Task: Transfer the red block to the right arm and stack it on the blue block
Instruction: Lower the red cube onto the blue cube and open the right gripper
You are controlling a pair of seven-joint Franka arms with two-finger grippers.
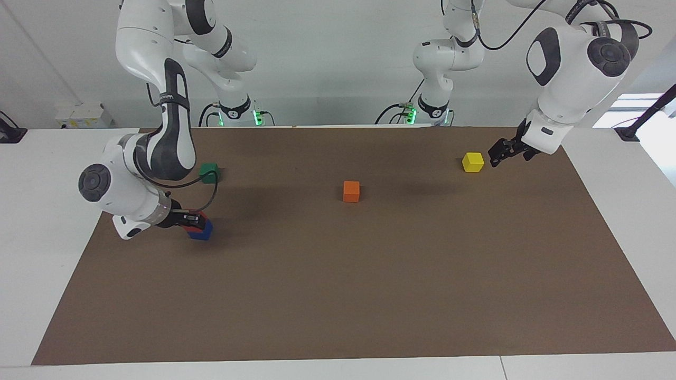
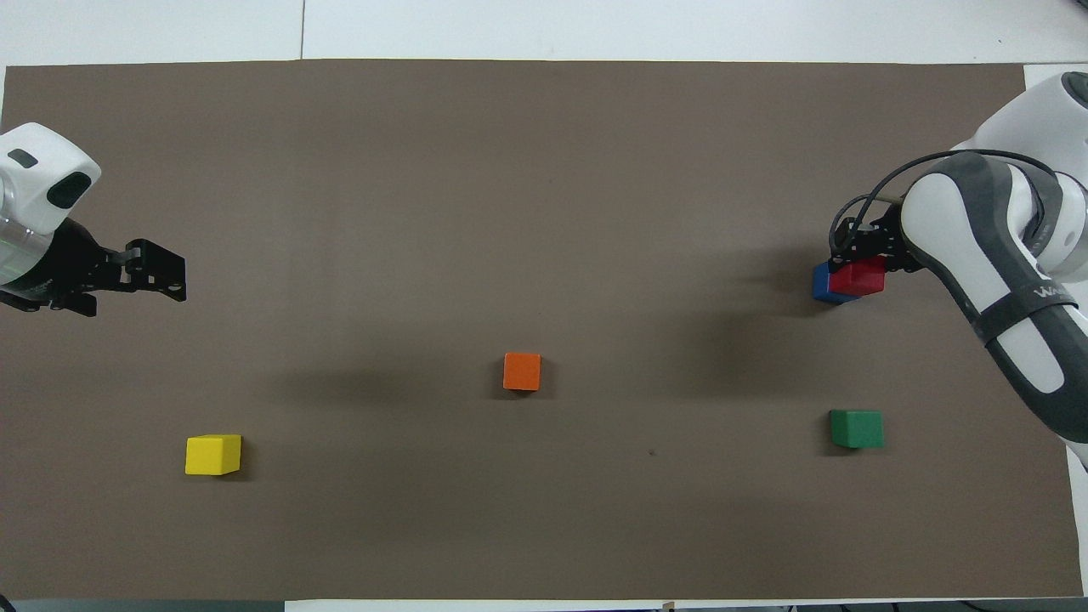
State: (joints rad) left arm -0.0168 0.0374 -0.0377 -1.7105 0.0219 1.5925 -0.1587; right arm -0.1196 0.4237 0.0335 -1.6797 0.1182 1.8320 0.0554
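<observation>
Spanning the whole scene, the bench (image 1: 369,295) carries a brown mat on which the loose cubes lie well apart, probably so each can be reached without knocking another.

The right arm (image 1: 169,132) bends low toward its own end of the bench so that its load sits over the stacking spot. The left arm (image 1: 570,68) waits at its end, raised and clear of the work, which suits an arm whose share of the handover looks done.

The right hand (image 1: 191,220) is clamped on the red block (image 2: 860,278), gripping it by its sides so the underside stays free to land flat. The left hand (image 1: 501,151) hangs well away from the yellow block (image 1: 473,162), its fingers spread apart and holding nothing.

The red block is over the blue block (image 2: 822,284), overlapping it but offset toward the right arm's end; from the facing view it seems to rest on or just above the blue top, and I cannot tell whether they touch. The blue block sits on the mat, farther from the robots than the green block (image 1: 209,171). The orange block (image 1: 351,191) lies near the middle, out of play.

I judge that the stack needs squaring before release.
</observation>
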